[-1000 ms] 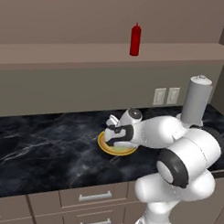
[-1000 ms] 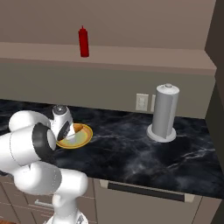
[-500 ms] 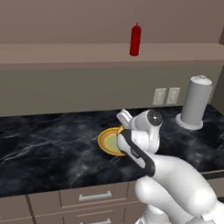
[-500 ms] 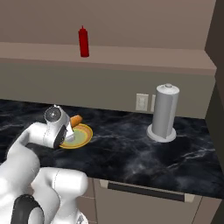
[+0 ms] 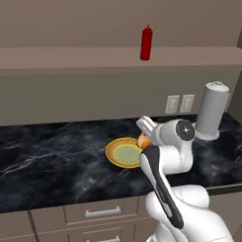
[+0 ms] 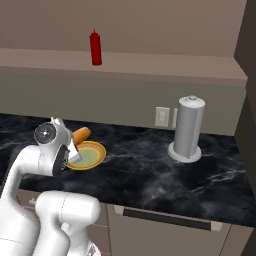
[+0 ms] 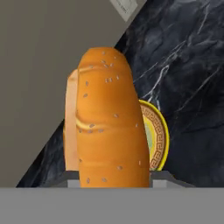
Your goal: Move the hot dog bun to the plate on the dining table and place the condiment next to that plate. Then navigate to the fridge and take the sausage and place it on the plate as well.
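My gripper (image 5: 145, 136) (image 6: 75, 140) (image 7: 114, 177) is shut on the hot dog bun (image 5: 143, 141) (image 6: 80, 134) (image 7: 109, 122), an orange-brown seeded roll. It holds the bun in the air just past the right rim of a yellow plate (image 5: 123, 152) (image 6: 91, 155) (image 7: 158, 135) on the black marble counter. The plate's green centre is bare. The red condiment bottle (image 5: 146, 43) (image 6: 95, 47) stands upright on the shelf above the counter. No sausage or fridge is in sight.
A grey paper towel holder (image 5: 212, 111) (image 6: 187, 130) stands on the counter to the right. Wall outlets (image 5: 179, 103) (image 6: 161, 116) sit on the backsplash behind it. Drawers (image 5: 100, 211) run below the counter edge. The shelf overhangs the back of the counter.
The arm has swung its elbow around and the hand has risen from over the plate, carrying the bun toward the plate's right rim. The plate and bottle stayed put.
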Robot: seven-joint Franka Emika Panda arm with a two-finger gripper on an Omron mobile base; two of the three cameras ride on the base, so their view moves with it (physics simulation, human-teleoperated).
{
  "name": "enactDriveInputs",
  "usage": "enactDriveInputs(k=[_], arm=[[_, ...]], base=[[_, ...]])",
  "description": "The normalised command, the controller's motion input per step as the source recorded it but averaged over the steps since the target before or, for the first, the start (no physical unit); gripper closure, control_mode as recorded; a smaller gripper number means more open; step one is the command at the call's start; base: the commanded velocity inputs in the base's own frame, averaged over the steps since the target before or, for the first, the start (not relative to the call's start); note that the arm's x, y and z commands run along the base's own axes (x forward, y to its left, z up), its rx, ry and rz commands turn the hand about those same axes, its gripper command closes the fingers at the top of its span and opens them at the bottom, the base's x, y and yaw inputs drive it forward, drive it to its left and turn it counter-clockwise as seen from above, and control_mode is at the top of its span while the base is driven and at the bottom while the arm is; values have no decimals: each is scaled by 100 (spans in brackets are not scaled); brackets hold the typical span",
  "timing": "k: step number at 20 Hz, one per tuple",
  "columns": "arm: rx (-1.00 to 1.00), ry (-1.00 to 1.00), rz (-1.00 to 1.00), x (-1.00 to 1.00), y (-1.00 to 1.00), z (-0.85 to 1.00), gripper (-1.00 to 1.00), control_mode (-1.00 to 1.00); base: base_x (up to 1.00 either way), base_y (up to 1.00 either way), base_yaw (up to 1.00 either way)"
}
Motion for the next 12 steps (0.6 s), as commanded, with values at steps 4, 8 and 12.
enactDriveInputs(k=[4,8,12], arm=[[0,0,0,-89,-29,52,100,-100],[0,0,0,-78,-28,68,100,-100],[0,0,0,-80,-18,45,100,-100]], base=[[0,0,0],[0,0,0],[0,0,0]])
